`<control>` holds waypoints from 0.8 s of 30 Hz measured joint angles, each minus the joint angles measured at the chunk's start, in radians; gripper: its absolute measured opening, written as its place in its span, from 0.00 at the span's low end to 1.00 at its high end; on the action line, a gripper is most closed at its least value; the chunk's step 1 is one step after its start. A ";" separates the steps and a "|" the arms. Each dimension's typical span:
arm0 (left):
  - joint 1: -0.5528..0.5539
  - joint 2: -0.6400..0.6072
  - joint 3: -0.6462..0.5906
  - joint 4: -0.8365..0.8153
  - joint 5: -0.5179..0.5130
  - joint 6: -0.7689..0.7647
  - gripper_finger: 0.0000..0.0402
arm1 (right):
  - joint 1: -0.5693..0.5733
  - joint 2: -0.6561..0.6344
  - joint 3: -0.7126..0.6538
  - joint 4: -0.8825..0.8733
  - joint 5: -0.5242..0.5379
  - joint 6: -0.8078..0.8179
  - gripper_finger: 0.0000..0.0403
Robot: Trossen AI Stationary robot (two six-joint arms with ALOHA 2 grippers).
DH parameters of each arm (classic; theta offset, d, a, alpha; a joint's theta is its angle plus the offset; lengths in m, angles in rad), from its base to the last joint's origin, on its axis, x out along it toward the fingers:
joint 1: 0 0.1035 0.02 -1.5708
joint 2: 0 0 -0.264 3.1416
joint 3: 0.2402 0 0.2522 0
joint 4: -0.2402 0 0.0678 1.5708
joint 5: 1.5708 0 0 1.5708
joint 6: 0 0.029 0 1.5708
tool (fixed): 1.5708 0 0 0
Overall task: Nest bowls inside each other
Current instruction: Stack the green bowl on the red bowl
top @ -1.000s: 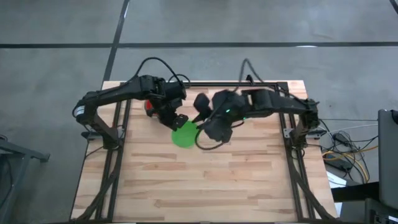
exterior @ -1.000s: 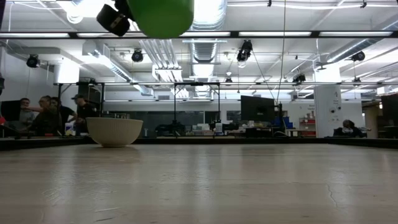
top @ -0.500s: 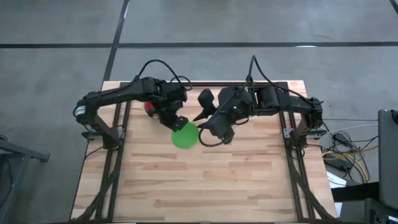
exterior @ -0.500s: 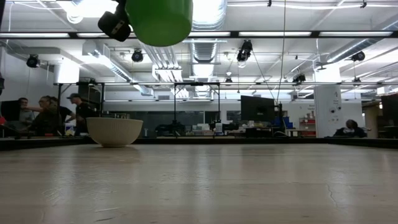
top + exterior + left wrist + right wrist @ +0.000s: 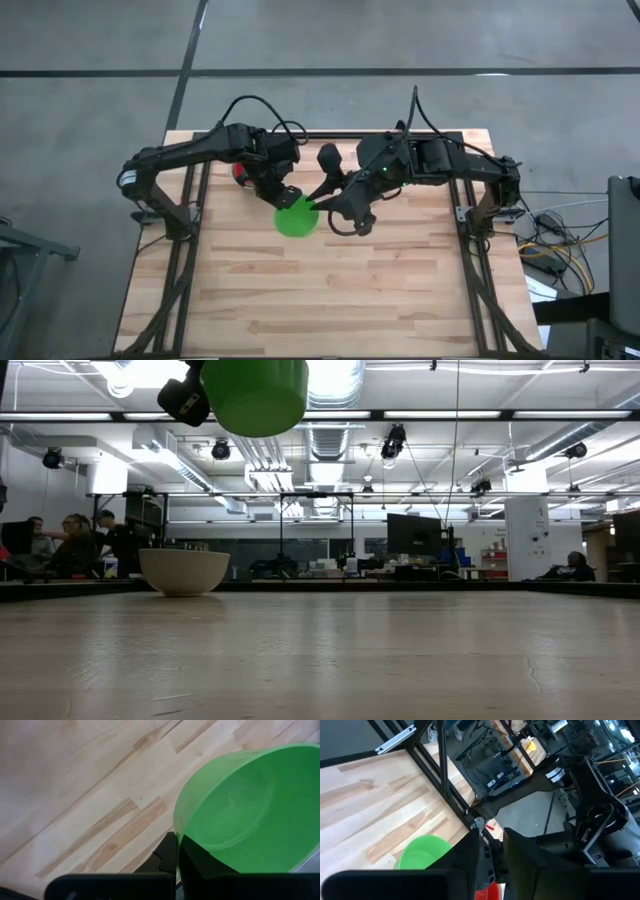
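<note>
A green bowl (image 5: 296, 218) is hanging in the air well above the table (image 5: 330, 300), with the left gripper (image 5: 286, 196) clamped tight on its rim. The right gripper (image 5: 322, 196) is sitting well above that bowl, fingers parted, nothing in them. A red bowl (image 5: 238, 171) is peeking out behind the left gripper. The red bowl is resting on the table further off.

Bowl (image 5: 296, 218) held above table (image 5: 330, 290).
</note>
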 joint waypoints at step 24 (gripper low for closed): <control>0.017 -0.053 0.001 -0.046 -0.117 0.027 0.01 | 0.004 -0.031 -0.015 -0.135 -0.046 0.102 0.13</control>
